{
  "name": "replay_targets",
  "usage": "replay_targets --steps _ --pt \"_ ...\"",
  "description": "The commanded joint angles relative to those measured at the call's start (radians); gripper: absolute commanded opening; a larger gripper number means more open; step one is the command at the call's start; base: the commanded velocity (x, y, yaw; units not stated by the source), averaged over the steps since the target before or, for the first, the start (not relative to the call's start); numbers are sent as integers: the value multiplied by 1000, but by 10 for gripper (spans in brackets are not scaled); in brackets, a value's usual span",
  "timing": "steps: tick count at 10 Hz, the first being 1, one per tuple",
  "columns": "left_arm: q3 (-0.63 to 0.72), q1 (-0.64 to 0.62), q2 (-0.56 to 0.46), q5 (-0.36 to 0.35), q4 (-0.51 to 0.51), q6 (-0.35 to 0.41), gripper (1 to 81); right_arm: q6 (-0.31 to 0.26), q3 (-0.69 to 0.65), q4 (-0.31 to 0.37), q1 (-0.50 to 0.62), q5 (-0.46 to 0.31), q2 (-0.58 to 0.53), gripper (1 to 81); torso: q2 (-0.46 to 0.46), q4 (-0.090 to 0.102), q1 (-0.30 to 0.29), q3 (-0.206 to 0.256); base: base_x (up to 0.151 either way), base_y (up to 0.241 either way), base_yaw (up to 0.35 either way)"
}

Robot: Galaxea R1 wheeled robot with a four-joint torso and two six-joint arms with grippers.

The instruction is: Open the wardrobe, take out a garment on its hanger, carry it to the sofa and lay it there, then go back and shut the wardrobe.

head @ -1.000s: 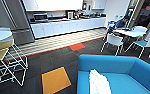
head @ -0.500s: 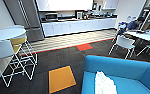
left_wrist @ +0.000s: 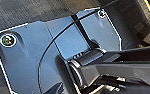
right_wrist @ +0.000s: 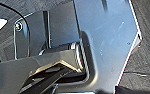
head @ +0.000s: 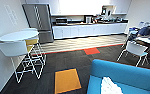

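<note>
One white shirt, the garment [head: 111, 87], lies on the seat of the big blue sofa [head: 121, 72], near the bottom of the head view. It looks soft and crumpled (the hanger cannot be made out inside it). The sofa's curved back rises just behind the garment.

On the dark carpet [head: 66, 61] beside the sofa is an orange square [head: 66, 80]. Farther off is a smaller red square [head: 91, 51], right next to a thin red line where the carpet meets a pale striped floor [head: 83, 42].

Against the wall on the left stands a round white desk [head: 18, 35] on thin white wire legs. A white chair [head: 14, 48] sits in front of it, and a yellow seat [head: 32, 41] peeks out behind.

At the far side of the room is a tall grey fridge [head: 39, 21]. Next to it runs a long white kitchen counter [head: 88, 30] with a dark top and small things on it, too blurry to name. On the right is a white chair with thin legs [head: 134, 50] beside another desk [head: 148, 40].

Both wrist views show dark robot plates and bars over dark carpet. I cannot tell if the left hand or the right hand is wide or narrow.
</note>
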Motion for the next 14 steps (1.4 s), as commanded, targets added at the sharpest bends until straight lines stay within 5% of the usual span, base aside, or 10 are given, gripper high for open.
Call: replay_targets --steps 1,2,4,5,7,10,11,14 --pt "6 -31 -2 32 13 3 811 -3 6 -1 25 -56 8 811 0 0 1 0 0 0 238" --pt "5 -31 -2 32 13 3 811 -3 6 -1 25 -56 8 811 0 51 1 0 0 0 238" --pt "5 -31 -2 32 13 3 811 -3 6 -1 25 -54 7 811 0 87 1 0 0 0 238" --pt "5 -31 0 32 13 3 811 -3 6 1 25 -56 7 811 0 48 1 0 0 0 238" --pt "5 -31 0 32 13 3 811 -3 5 1 23 -54 7 811 0 73 1 0 0 0 238" --pt "5 -31 2 32 13 3 811 -3 5 1 20 -54 7 811 0 70 1 69 0 0 238" --pt "5 -31 2 32 13 3 811 -3 5 1 23 -54 7 811 0 70 1 35 0 0 238" --pt "-5 -31 3 34 11 2 811 -3 6 1 25 -56 7 811 -1 70 1 58 0 0 238"
